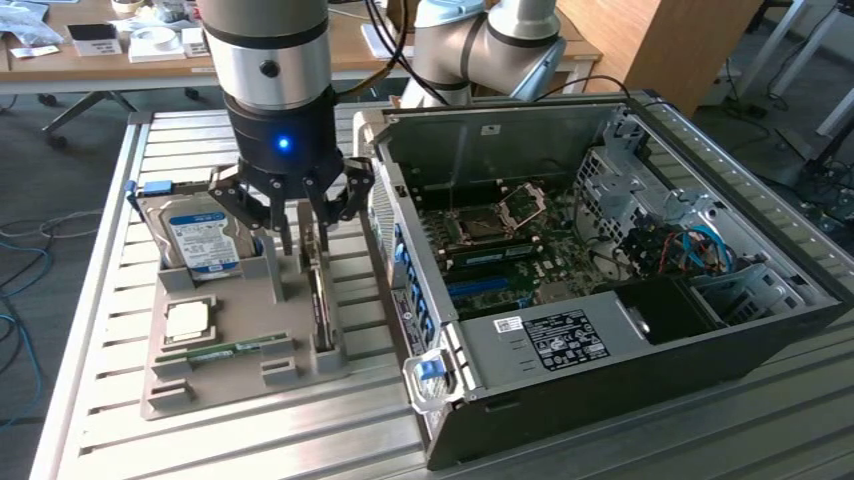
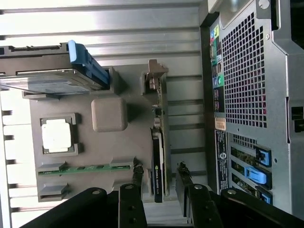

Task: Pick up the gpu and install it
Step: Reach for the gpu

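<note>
- Wrist view: I see end effector [image 2: 159, 172] open, one finger each side of the gpu [image 2: 158, 142], gaps both sides, no grip.
- On edge, the gpu stands in grey holder tray [image 1: 227, 380] on worktop [image 1: 94, 300], just beside open PC case [image 1: 601, 250].
- Ext. view: hard drive [image 1: 200, 240], CPU [image 1: 187, 320], RAM stick [image 1: 227, 350] sit in same tray.

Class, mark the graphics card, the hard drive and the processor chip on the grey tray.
graphics card [image 2: 156, 166]: wrist view, on its black side.
hard drive [image 1: 203, 240]: exterior view, on its blue-white label.
processor chip [image 2: 56, 135]: wrist view, middle of its metal lid.
</note>
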{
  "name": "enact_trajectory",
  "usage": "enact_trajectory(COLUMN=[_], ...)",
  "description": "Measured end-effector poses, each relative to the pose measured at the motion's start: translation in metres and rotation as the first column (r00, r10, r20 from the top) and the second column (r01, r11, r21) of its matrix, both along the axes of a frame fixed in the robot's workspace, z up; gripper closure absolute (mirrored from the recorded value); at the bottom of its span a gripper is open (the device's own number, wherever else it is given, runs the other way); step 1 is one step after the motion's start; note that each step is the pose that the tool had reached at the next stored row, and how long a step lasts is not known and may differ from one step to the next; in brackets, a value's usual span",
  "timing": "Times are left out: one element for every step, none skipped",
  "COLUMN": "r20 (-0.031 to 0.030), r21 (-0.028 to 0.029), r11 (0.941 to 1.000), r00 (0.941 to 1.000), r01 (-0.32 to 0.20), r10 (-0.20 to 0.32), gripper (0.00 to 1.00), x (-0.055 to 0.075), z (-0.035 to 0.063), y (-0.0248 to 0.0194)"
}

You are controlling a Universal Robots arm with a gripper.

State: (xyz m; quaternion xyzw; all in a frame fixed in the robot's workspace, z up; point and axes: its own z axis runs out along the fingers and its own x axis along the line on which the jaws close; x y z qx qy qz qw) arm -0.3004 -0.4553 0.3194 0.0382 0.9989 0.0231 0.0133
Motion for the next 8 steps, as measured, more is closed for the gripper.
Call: enact_trajectory(r20=[0.0000,-0.0002,-0.0002,-0.0002,-0.0002,0.0001,0.0004,0.0001], r21=[0.0000,-0.0002,-0.0002,-0.0002,-0.0002,0.0001,0.0003,0.0001], r11=[1.0000,1.0000,1.0000,1.0000,1.0000,1.0000,1.0000,1.0000], r00=[1.0000,1.0000,1.0000,1.0000,1.0000,1.0000,1.0000,1.0000], r01=[0.000,0.000,0.000,0.000,0.000,0.000,0.000,0.000], r10=[0.000,0.000,0.000,0.000,0.000,0.000,0.000,0.000], gripper=[0.58,0.58,0.58,0.58,0.58,0.58,0.58,0.58], x=[0.0000,0.0000,0.0000,0.0000,0.0000,0.0000,0.0000,0.0000], z=[-0.0007,-0.0008,-0.0008,-0.0008,-0.0009,-0.0013,-0.0021,-0.0028], y=[0.0000,0.0000,0.0000,0.0000,0.0000,0.0000,0.0000,0.0000])
